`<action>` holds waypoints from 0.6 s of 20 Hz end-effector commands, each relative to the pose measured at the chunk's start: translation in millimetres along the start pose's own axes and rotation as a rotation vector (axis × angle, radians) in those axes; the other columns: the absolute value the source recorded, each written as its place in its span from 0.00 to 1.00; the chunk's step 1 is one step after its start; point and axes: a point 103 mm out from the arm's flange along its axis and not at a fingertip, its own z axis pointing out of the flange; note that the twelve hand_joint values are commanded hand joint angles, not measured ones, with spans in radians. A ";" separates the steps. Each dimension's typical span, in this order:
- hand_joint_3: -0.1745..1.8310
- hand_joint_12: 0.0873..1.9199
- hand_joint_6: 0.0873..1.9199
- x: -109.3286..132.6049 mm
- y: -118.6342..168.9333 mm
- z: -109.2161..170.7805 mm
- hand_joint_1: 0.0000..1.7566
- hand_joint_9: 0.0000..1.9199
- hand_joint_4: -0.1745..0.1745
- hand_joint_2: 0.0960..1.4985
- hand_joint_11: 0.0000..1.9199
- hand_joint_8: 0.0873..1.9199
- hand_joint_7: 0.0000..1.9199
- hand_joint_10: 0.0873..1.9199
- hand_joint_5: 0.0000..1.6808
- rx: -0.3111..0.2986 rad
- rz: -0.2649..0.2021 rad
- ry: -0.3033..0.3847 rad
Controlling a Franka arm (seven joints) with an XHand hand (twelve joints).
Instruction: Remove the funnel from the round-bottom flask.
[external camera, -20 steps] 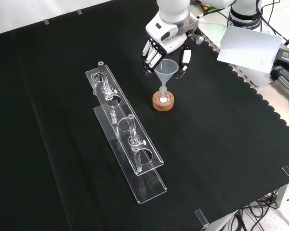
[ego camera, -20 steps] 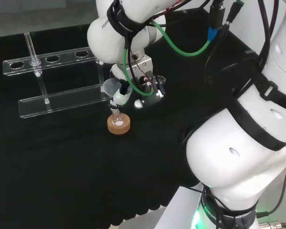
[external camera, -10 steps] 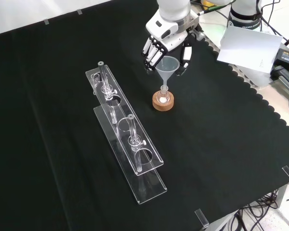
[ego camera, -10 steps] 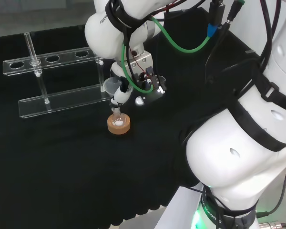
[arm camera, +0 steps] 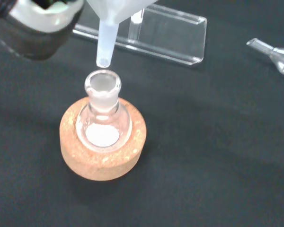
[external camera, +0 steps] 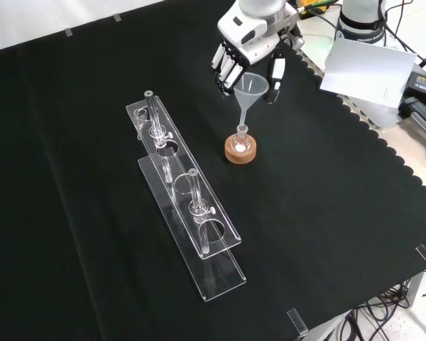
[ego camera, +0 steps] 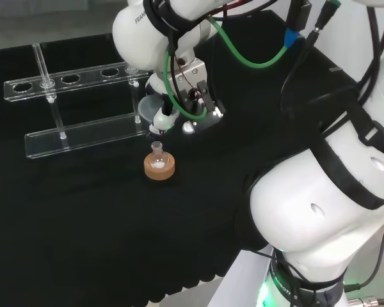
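A small round-bottom flask (external camera: 241, 137) with white powder in it stands on a cork ring (external camera: 240, 151). The hand (external camera: 250, 35) is shut on the cone of a clear funnel (external camera: 250, 87), fingers on one side and thumb on the other. In the wrist view the funnel's stem (arm camera: 105, 42) hangs just above the mouth of the flask (arm camera: 102, 113), with a small gap between them, and the cork ring (arm camera: 104, 158) sits flat on the cloth. In the head view the hand (ego camera: 179, 102) holds the funnel (ego camera: 148, 105) above the flask (ego camera: 157, 152).
A long clear rack (external camera: 186, 209) with glass tubes in it stands left of the flask in the front view, and behind it in the head view (ego camera: 77, 109). A white sheet (external camera: 362, 67) lies past the cloth's scalloped edge at the upper right.
The hand has risen with the funnel. The stem, which was down in the flask's neck, has slid up and out of it. Flask and cork ring stayed put.
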 end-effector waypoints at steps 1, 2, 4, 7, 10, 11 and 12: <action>0.12 0.56 0.50 -10.0 -11.4 -27.9 0.58 0.58 1.00 0.69 0.42 0.33 0.40 0.14 0.58 -0.015 0.014 -0.004; 0.12 0.56 0.50 -12.4 -11.8 -31.2 0.58 0.58 1.00 0.70 0.42 0.33 0.40 0.14 0.58 -0.020 0.019 -0.002; 0.12 0.56 0.50 -17.5 -12.1 -37.9 0.58 0.58 1.00 0.70 0.42 0.33 0.40 0.14 0.59 -0.025 0.028 -0.001; 0.11 0.55 0.46 -25.9 -9.9 -48.5 0.56 0.58 0.85 0.68 0.42 0.33 0.40 0.14 0.57 -0.023 0.039 -0.002; 0.11 0.54 0.38 -35.0 -4.0 -59.0 0.53 0.59 0.56 0.64 0.43 0.31 0.41 0.12 0.56 -0.015 0.048 -0.002; 0.11 0.54 0.37 -37.8 -1.4 -62.0 0.53 0.59 0.54 0.64 0.43 0.31 0.41 0.12 0.56 -0.012 0.051 0.000; 0.11 0.54 0.36 -40.2 1.1 -64.7 0.52 0.59 0.53 0.64 0.43 0.31 0.41 0.11 0.56 -0.010 0.054 -0.001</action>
